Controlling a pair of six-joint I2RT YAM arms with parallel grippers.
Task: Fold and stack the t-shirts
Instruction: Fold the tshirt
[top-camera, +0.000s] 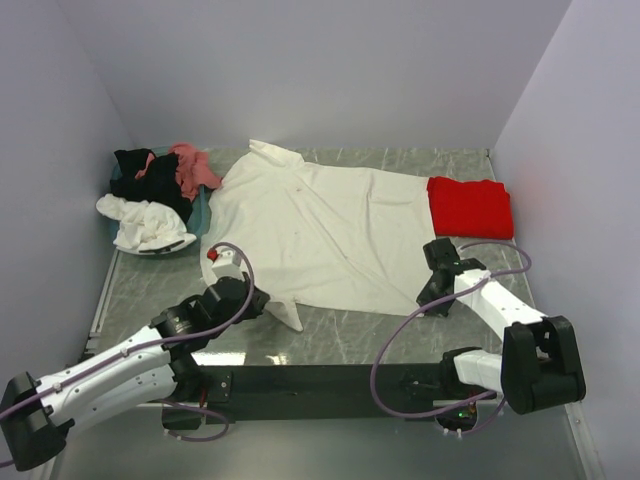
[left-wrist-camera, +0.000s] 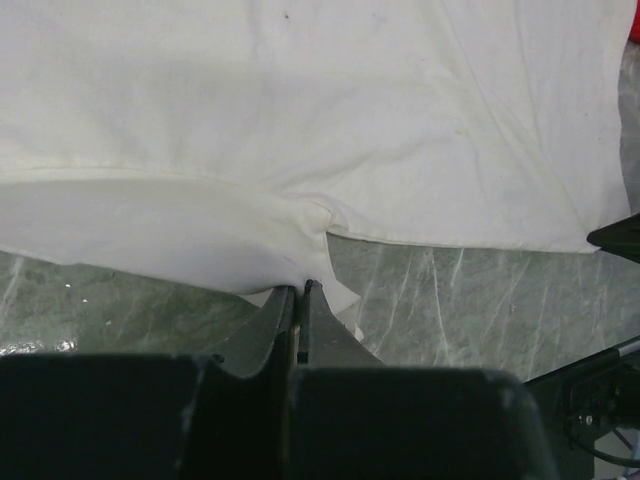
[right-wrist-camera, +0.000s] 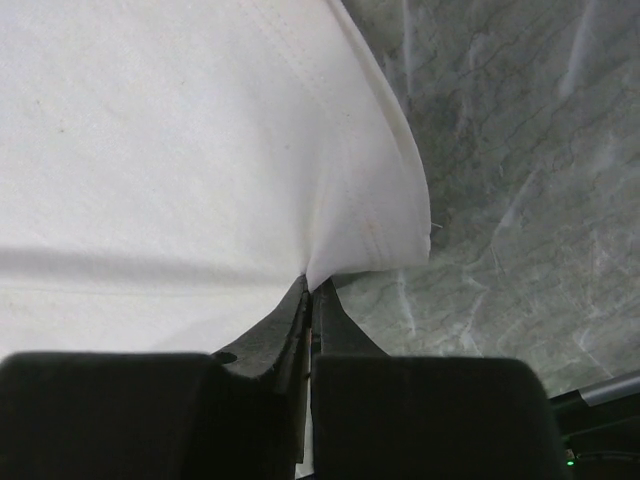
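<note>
Left pincer (left-wrist-camera: 302, 288), right pincer (right-wrist-camera: 310, 285) low, clamping shirt (top-camera: 330, 235)

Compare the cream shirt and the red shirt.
The cream shirt lies spread out; the red shirt is folded into a compact rectangle. The left gripper and right gripper pinch the cream shirt's near edge; the red shirt is untouched. Both lie on the table.

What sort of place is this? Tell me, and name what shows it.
Probably a robot lab cell: plain walls enclose a marbled table, robot arms are bolted at its edge, a cream t-shirt lies spread.
</note>
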